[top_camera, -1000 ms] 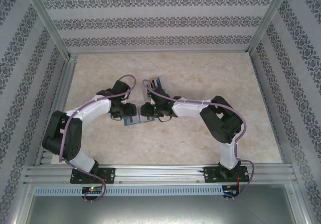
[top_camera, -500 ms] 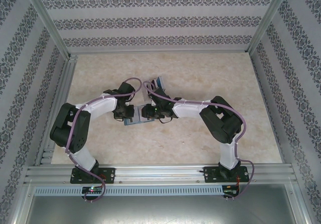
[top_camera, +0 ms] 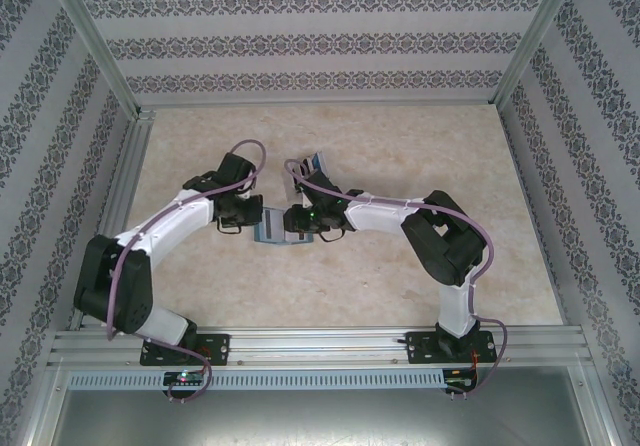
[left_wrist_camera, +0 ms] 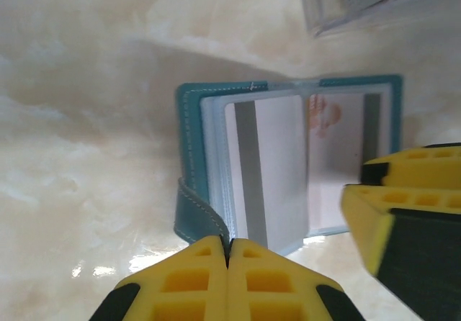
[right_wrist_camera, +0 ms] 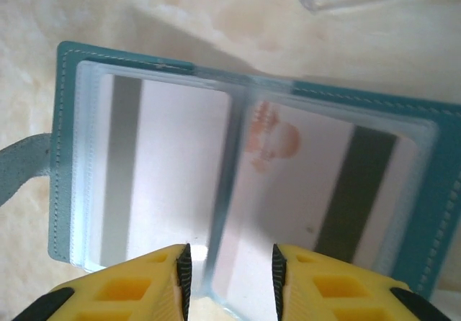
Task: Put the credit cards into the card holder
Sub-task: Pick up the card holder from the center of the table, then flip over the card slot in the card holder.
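Your left pincer (left_wrist_camera: 227, 252) is pressed together on the clasp tab of the card holder (left_wrist_camera: 189, 141), which lies open mid-worktop (top_camera: 400, 146). Two credit cards (right_wrist_camera: 180, 170) sit in its clear sleeves, their orange print too blurred to read. Your right pincer (right_wrist_camera: 230, 267) hovers half-spread over them.

Clear box (left_wrist_camera: 353, 4) cropped at top; card (right_wrist_camera: 310, 184) print blurred.

White-and-black left arm (top_camera: 165, 221) and right arm (top_camera: 385, 213) bend inward to centre frame, with the yellow-fingered left gripper (left_wrist_camera: 227, 255) pressed closed and the right gripper (right_wrist_camera: 231, 272) slightly parted.
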